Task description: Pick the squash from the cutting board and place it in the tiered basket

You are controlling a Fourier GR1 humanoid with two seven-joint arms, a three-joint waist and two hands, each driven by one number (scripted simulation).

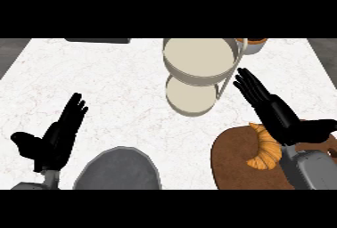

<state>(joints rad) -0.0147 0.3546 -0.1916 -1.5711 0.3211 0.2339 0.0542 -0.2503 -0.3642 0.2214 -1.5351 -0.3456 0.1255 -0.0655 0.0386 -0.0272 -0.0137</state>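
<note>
An orange squash (264, 151), curved like a crescent, lies on the brown cutting board (230, 162) at the lower right. My right hand (273, 111) hovers just right of and above it, open with straight fingers pointing up-left, and partly hides the board's right side. The tiered basket (197, 58) stands at the top centre, its two round cream trays one above the other, the lower tray (189, 96) nearer me. My left hand (56, 136) is open at the lower left, fingers up, far from the squash.
A grey round plate (118, 171) sits at the bottom centre-left. A dark object (99, 40) lies at the counter's far edge. An orange-topped item (252, 44) stands behind the basket. The counter is white marble (118, 84).
</note>
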